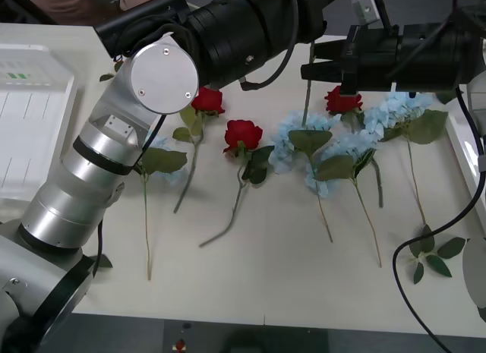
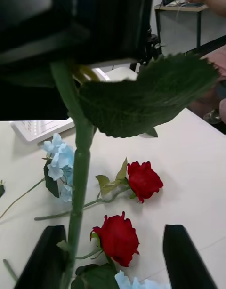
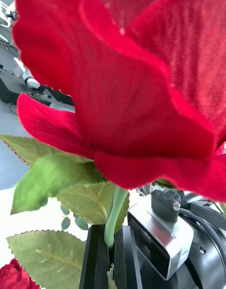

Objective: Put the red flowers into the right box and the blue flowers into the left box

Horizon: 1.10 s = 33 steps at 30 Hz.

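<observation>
White tabletop [image 1: 266, 277] strewn with cut flowers, office desks dim beyond.

Grips a red rose [image 3: 141, 82] with the left pincer [image 3: 109, 251]: black fingers drawn narrow, pinching the green stem just under the bloom and its leaves. Lets that stem [image 1: 307, 91] hang straight down at upper centre of the front view, clear of the table. Faces the right pincer [image 2: 112, 227] from close by, fingers spread wide at the lower corners of its own view and holding nothing; passes the hanging stem just beside one of those fingers, contact not clear.

Looks like a hand-over in mid-air, left to right, with the rose not yet boxed. Calls next, probably, for closing the right fingers squarely on the stem before loosening the left, then carrying the rose to the right box [image 1: 461, 140], whose white rim lines the right edge of the front view. Risks a slip or a twist if the thin stem sits off-centre.

Leaves more red roses [image 1: 242, 133] lying at centre, blue flowers [image 1: 395, 110] bunched centre-right, and the left box [image 1: 30, 133] at far left.
</observation>
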### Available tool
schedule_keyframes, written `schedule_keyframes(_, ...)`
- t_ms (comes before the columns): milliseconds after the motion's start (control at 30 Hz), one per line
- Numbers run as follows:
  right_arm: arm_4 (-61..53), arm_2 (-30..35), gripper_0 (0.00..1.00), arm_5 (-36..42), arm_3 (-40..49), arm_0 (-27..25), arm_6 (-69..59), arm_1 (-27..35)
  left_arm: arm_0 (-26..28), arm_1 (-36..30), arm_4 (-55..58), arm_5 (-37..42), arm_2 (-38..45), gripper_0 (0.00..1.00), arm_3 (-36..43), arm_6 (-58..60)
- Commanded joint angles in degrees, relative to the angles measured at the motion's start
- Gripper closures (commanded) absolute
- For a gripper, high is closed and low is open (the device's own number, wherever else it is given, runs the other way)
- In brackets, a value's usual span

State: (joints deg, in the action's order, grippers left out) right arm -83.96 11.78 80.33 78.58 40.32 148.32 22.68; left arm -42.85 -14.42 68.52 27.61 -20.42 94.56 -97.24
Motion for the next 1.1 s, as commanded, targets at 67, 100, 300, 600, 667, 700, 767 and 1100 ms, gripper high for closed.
schedule_keyframes(67, -0.15, 0.88, 1.0, 0.18, 1.23, 1.52, -2.59, -0.53, -1.88, 0.09, 0.3, -0.45, 0.56, 1.0, 0.98, 1.71)
schedule_keyframes(100, -0.15, 0.88, 1.0, 0.27, 1.23, 1.52, -2.68, -0.53, -1.88, 0.09, 0.3, -0.45, 0.56, 1.0, 0.98, 1.71)
schedule_keyframes(300, -0.59, 0.97, 1.0, 0.44, 1.23, 1.52, -3.21, -0.53, -1.88, 0.09, 0.3, -0.45, 0.56, 1.0, 0.98, 1.71)
schedule_keyframes(600, -1.38, 1.14, 1.0, 0.62, 1.23, 1.43, -3.74, -0.53, -1.88, 0.09, 0.3, -0.45, 0.56, 0.13, 0.98, 1.71)
schedule_keyframes(667, -1.56, 1.23, 1.0, 0.71, 1.23, 1.43, -3.74, -0.53, -1.88, 0.09, 0.3, -0.45, 0.56, 0.0, 0.98, 1.71)
schedule_keyframes(700, -1.65, 1.23, 1.0, 0.79, 1.23, 1.52, -3.82, -0.53, -1.88, 0.09, 0.3, -0.45, 0.56, 0.0, 0.98, 1.71)
schedule_keyframes(767, -1.74, 1.23, 1.0, 0.88, 1.23, 1.52, -3.82, -0.53, -1.88, 0.09, 0.3, -0.45, 0.56, 0.0, 0.98, 1.71)
schedule_keyframes(1100, -1.74, 2.81, 1.0, 2.82, 1.23, 1.43, -3.91, -0.27, -1.88, 0.09, 0.3, -0.45, 0.56, 0.0, 0.98, 1.71)
